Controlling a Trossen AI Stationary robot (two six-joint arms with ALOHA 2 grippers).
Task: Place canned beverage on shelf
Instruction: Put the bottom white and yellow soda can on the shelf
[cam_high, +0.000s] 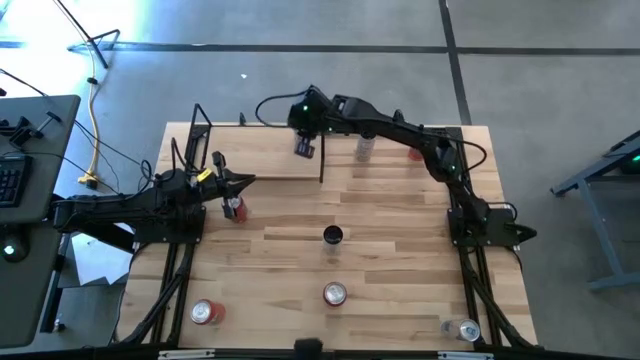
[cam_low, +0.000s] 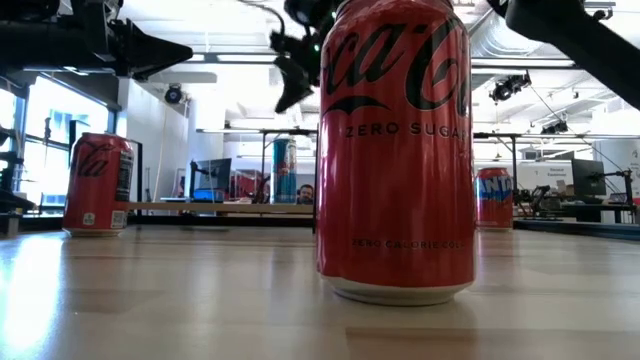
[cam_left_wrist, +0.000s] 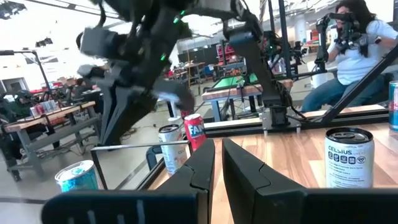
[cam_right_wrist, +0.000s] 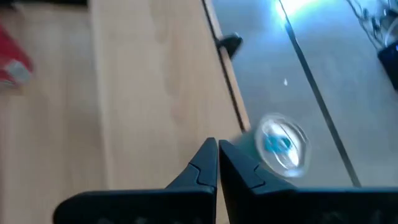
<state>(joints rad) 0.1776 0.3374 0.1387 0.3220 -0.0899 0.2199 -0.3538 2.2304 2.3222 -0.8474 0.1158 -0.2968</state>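
The shelf (cam_high: 265, 150), a pale board with thin black rod frames at its ends, sits on the far left part of the counter (cam_high: 400, 260). The right arm reaches across from the right side, and its pincer (cam_high: 305, 147) hangs over the shelf's right end with the fingers closed on nothing. In the right wrist view the closed fingertips (cam_right_wrist: 217, 163) point down past the board's edge, and a teal can (cam_right_wrist: 281, 144) stands on the board, near its far edge.

The left arm lies along the left side of the counter, its pincer (cam_high: 243, 182) near the shelf's front edge, fingers nearly together and holding nothing. A red can (cam_high: 234, 208) stands on the counter just beside that pincer.

Other cans are spread over the counter: a dark can (cam_high: 333, 236) near the middle, a Coke can (cam_high: 334, 294) nearer the front, another red one (cam_high: 204, 313) at the front left, a silver can (cam_high: 464, 330) at the front right, a pale can (cam_high: 365, 147) and a Fanta can (cam_high: 415, 153) at the far edge right of the shelf. In the low view the Coke can (cam_low: 396, 150) fills the foreground.

A seated person (cam_left_wrist: 354, 50) shows in the room beyond the counter
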